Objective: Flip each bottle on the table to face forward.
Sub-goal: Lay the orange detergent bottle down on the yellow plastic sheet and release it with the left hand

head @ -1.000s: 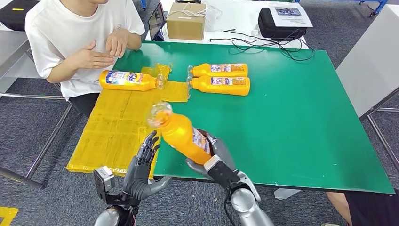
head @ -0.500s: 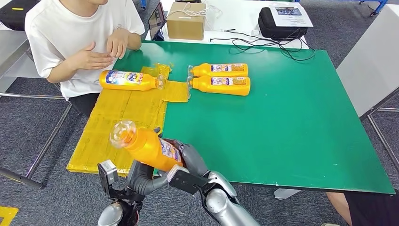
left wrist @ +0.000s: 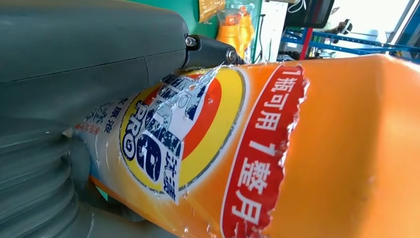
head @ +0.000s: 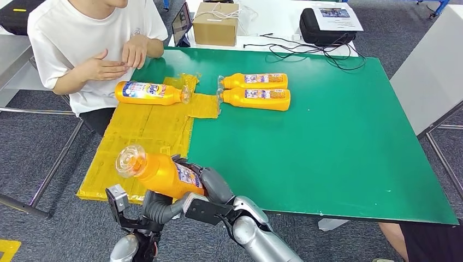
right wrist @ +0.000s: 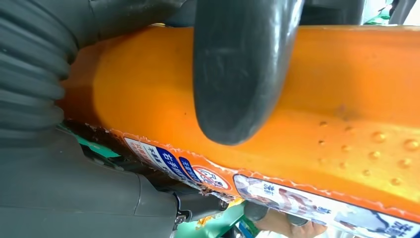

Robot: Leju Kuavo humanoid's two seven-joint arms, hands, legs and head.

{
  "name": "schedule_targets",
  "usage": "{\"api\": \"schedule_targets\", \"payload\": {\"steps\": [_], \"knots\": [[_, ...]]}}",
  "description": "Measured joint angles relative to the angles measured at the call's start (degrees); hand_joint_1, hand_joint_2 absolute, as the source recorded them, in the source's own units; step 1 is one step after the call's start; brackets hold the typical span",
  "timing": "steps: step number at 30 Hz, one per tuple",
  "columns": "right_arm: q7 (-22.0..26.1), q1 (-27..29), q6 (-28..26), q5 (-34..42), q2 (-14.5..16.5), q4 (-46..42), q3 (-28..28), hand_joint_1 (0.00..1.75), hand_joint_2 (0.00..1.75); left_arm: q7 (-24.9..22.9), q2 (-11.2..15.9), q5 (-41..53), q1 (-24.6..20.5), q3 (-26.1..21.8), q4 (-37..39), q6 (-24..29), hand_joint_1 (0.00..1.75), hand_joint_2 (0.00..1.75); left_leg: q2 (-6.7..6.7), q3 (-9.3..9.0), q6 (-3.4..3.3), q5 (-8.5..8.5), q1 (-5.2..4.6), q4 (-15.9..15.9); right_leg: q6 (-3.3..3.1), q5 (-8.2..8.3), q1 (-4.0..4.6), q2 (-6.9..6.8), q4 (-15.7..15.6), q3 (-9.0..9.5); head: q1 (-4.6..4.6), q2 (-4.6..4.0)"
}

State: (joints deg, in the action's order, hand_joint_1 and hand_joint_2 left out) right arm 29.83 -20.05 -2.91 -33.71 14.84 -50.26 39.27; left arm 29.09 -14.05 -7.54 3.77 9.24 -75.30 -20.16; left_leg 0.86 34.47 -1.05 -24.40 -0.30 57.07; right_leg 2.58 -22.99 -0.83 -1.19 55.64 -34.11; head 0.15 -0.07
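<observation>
Orange bottle (head: 161,173) held tilted above the near table edge (head: 327,206), cap toward the yellow sheets (head: 143,136). Right hand (head: 210,188) wraps its body, thumb (right wrist: 237,74) pressed across it. Left hand (head: 158,206) sits beneath, apparently cupping it; finger closure unclear. Three further bottles (head: 256,91) lie flat near a seated person (head: 82,43)

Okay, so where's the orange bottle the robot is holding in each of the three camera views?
Head view: the held orange bottle is low and left of centre, clear cap toward the yellow mat's near edge.
Left wrist view: it takes up most of the picture, front label showing.
Right wrist view: it crosses the picture, under a dark thumb.
Shared landmark: the bottle's printed label.
</observation>
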Motion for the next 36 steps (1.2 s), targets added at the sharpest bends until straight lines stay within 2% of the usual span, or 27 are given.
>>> {"api": "schedule_targets", "payload": {"steps": [1,3,4,5,7,15,21,23,28,31,36], "knots": [[0.0,-0.1,0.0,0.0,0.0,0.1,0.1,1.4,1.75,0.1,0.0,0.1,0.0,0.0,0.1,0.0,1.75,1.75,0.0,0.0,0.0,0.0,0.0,0.0,0.0,0.0,0.0,0.0,0.0,0.0,0.0,0.0],[0.0,-0.2,0.0,0.0,0.0,0.4,0.3,0.53,1.75,0.3,0.0,0.4,-0.1,-0.1,0.1,0.0,1.75,1.75,0.0,0.0,0.0,0.0,0.0,0.0,0.0,0.0,0.0,0.0,0.0,-0.01,0.01,0.0],[0.0,-0.3,0.0,0.0,0.0,0.5,0.4,0.1,1.31,0.4,0.0,0.7,-0.1,-0.2,0.2,0.1,1.75,1.75,0.0,0.0,0.0,0.0,0.0,0.0,0.0,0.0,0.0,0.0,0.0,-0.01,0.01,0.0],[0.0,-0.4,0.1,0.0,0.0,0.5,0.5,0.0,0.87,0.6,0.1,1.0,-0.2,-0.2,0.2,0.1,1.75,1.75,0.0,0.0,0.0,0.0,0.0,0.0,0.0,0.0,0.0,0.0,0.0,-0.01,0.0,0.0],[0.0,-0.5,0.1,0.1,0.0,0.7,0.9,0.0,0.0,0.9,0.2,1.2,-0.3,-0.4,0.3,-0.1,1.75,1.75,0.0,0.0,0.0,0.0,0.0,0.0,0.0,0.0,0.0,0.0,0.0,-0.02,0.0,0.0],[3.0,1.5,-2.9,0.8,-0.3,-1.6,1.3,0.0,0.0,1.7,0.3,-3.6,-0.3,-1.2,-0.7,-5.4,1.75,1.75,0.01,0.0,0.0,0.0,0.0,0.0,0.0,0.0,0.0,0.01,0.0,-0.04,0.01,0.0],[3.9,4.6,-4.5,1.1,-1.3,-5.6,1.3,0.0,0.0,0.2,0.3,-0.5,-1.0,0.1,-3.2,-2.0,1.75,1.75,0.01,0.04,0.0,-0.01,-0.01,0.0,0.0,0.0,-0.01,0.02,0.0,-0.06,0.01,0.0],[3.9,5.0,-5.0,1.0,-1.6,-6.2,1.2,0.0,0.0,0.0,0.3,1.8,-1.3,0.4,-3.4,0.6,1.75,1.75,0.03,0.03,0.0,-0.01,-0.01,0.0,0.0,0.0,-0.01,0.01,0.0,-0.06,0.01,0.0],[3.4,6.4,-7.2,0.8,-1.9,-7.2,0.2,0.0,0.0,-1.1,1.1,17.2,-4.0,0.5,-1.8,15.1,1.75,1.75,-0.02,0.03,0.0,0.01,0.0,0.0,-0.01,0.01,0.0,0.0,0.0,-0.04,0.01,0.0],[3.8,7.0,-8.2,1.6,-2.2,-7.4,-0.8,0.0,0.0,-1.5,1.8,21.6,-6.7,0.3,0.3,18.4,1.75,1.75,0.02,0.02,0.0,0.02,0.0,0.0,-0.01,0.03,0.0,0.02,0.0,-0.05,0.02,0.0],[6.8,7.4,-8.0,3.4,-2.3,-7.5,-2.1,0.0,0.0,-3.4,3.4,25.5,-14.1,-1.6,5.7,22.5,1.75,1.75,-0.03,0.03,0.01,0.09,0.01,0.0,0.0,0.04,0.01,-0.01,0.0,-0.02,0.01,0.0]]}}
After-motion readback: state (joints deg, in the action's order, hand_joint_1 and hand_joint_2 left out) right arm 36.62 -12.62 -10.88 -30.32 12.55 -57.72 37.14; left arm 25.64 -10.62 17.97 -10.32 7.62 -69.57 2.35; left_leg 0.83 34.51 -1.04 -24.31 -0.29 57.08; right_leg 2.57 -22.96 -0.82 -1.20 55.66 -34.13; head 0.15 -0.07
